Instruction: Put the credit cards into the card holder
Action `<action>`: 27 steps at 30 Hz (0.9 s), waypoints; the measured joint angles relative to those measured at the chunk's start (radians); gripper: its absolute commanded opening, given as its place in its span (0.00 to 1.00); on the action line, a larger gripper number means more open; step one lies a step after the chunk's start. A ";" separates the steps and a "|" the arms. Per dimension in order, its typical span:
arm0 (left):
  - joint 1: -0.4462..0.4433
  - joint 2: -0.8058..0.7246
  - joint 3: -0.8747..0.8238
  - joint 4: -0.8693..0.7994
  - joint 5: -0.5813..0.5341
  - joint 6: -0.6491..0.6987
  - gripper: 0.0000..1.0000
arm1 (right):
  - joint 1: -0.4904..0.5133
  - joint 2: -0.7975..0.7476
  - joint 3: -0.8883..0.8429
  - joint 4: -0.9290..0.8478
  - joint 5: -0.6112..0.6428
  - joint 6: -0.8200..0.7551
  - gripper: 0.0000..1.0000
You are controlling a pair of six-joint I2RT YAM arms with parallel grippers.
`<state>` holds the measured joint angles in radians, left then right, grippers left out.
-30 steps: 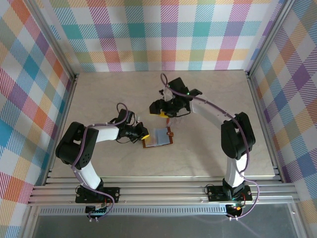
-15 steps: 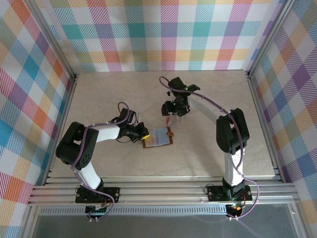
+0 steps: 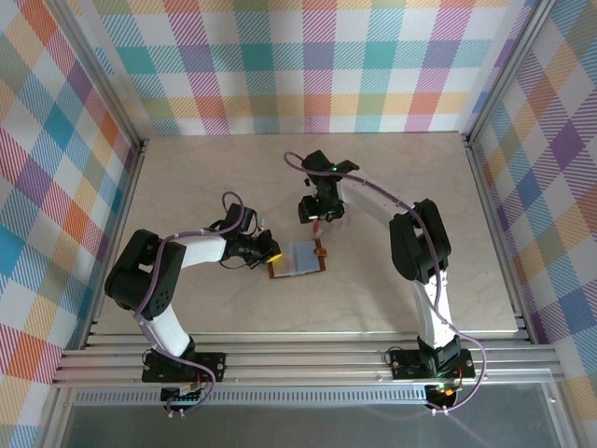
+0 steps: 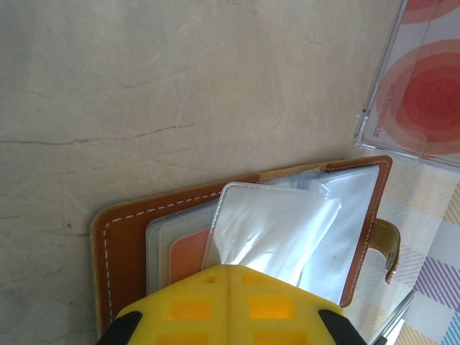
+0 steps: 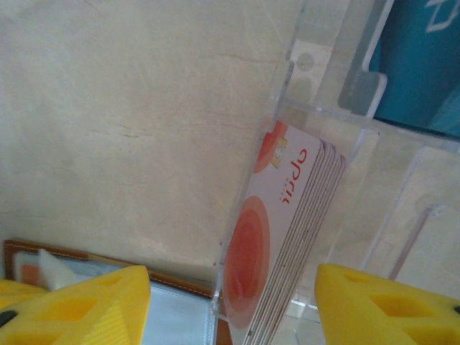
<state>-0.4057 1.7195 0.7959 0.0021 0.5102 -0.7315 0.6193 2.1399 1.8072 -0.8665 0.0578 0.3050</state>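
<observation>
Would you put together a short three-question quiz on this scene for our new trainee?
1. True or false: the holder lies shut.
2. The red cards stand in: A) the clear tray; B) the holder; C) a metal bowl.
3. Which gripper has its jaws open?
Key: 1 false, it lies open; 2 A; 3 the right gripper.
</observation>
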 measured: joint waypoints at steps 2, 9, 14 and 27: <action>0.000 0.000 0.000 0.000 0.000 0.000 0.00 | 0.015 0.012 0.030 -0.025 0.034 -0.001 0.63; 0.000 0.000 0.000 0.000 0.000 0.000 0.00 | 0.042 0.033 0.064 -0.060 0.079 -0.003 0.63; 0.000 0.000 0.000 0.000 0.001 0.000 0.00 | 0.041 0.042 0.083 -0.078 0.066 -0.002 0.62; 0.000 0.000 0.000 0.000 0.001 0.000 0.00 | 0.048 0.046 0.122 -0.127 0.125 0.022 0.66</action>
<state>-0.4057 1.7195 0.7959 0.0025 0.5114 -0.7319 0.6674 2.1860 1.9289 -0.9932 0.1829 0.3271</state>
